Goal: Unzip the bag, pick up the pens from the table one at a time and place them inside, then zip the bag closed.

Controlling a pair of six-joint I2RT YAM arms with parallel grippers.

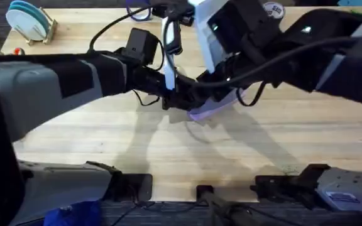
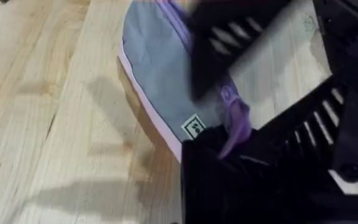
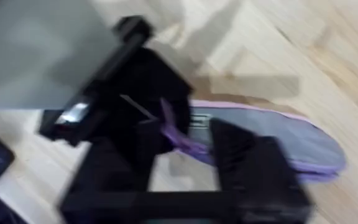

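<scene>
Lavender bag (image 2: 160, 74) is held up by the left claw.

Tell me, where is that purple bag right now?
The bag is held up off the table by the left gripper near the middle of the overhead view, mostly hidden under the two arms that meet above it, well away from the blue plates at the far left corner.

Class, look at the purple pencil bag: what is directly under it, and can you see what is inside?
The bag is held up above the wooden table. A purple zipper pull hangs at one end. Its inside cannot be seen; fabric and the arms cover it.
</scene>
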